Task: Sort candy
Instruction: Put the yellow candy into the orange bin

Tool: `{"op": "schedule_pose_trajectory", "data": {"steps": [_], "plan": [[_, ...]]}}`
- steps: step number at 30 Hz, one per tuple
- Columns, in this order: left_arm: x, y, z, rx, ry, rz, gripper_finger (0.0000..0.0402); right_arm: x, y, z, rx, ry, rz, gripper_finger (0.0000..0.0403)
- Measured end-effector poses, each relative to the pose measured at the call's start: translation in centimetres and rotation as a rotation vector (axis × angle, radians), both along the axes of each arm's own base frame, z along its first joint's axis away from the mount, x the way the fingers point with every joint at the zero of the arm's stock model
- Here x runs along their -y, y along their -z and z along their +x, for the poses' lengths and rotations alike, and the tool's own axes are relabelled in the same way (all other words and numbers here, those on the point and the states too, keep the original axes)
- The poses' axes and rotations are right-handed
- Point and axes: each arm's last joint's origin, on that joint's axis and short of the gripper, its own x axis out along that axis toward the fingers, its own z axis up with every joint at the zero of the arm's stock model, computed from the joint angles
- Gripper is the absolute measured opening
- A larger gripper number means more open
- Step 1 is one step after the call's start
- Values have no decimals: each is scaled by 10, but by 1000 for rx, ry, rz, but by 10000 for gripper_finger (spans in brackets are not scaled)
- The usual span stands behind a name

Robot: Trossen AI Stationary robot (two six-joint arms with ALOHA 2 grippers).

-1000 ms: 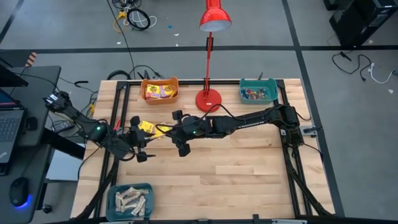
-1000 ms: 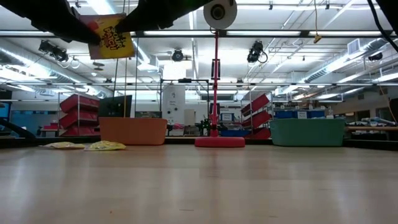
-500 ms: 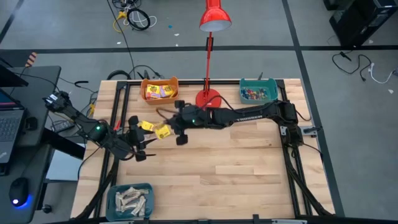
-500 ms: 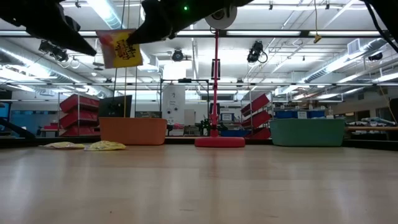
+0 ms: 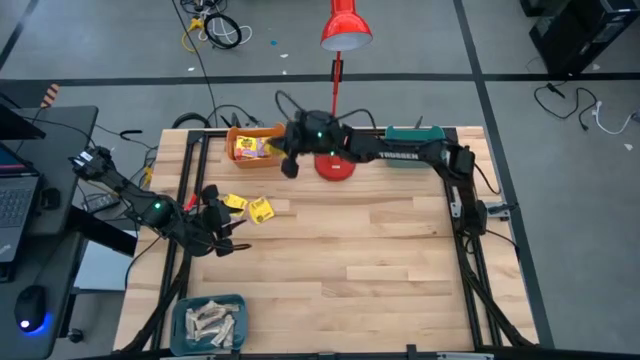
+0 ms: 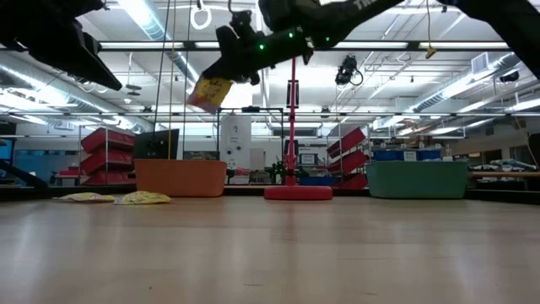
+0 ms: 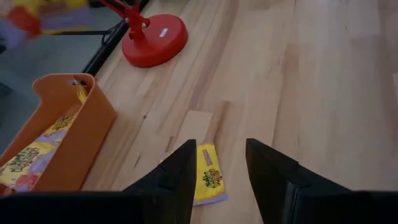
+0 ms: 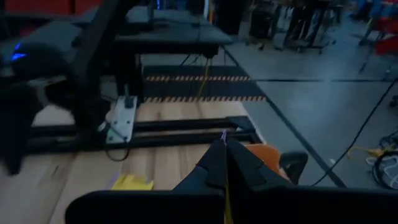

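Two yellow packets (image 5: 249, 207) on table near spread left fingers (image 7: 180, 177); right fingers (image 8: 239, 165) pinching packet (image 6: 209, 91) beside red lamp (image 5: 336, 162).

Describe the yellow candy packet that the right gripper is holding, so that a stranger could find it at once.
Start at the red lamp base at the table's far edge; the orange bin stands beside it. The right gripper, shut, hangs by that bin's edge with the yellow packet. Unlike the two packets on the table, it hangs in the air.

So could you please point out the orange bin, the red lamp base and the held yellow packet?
orange bin (image 7: 74, 143): left wrist view, its side wall.
red lamp base (image 7: 155, 43): left wrist view, its round top.
yellow packet (image 6: 209, 91): low view, its printed face.
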Motion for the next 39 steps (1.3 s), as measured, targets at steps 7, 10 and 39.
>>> {"op": "schedule_pose_trajectory", "data": {"steps": [7, 10, 39], "plan": [[-2, -1, 0, 26, -35, 43, 140, 38, 17, -2, 55, 24, 75, 0], [-3, -2, 0, 56, -75, 92, 140, 45, 33, 4, 72, 49, 85, 0], [-13, -49, -5, 311, -362, 404, 140, 36, 64, 25, 208, 332, 103, 0]]}}
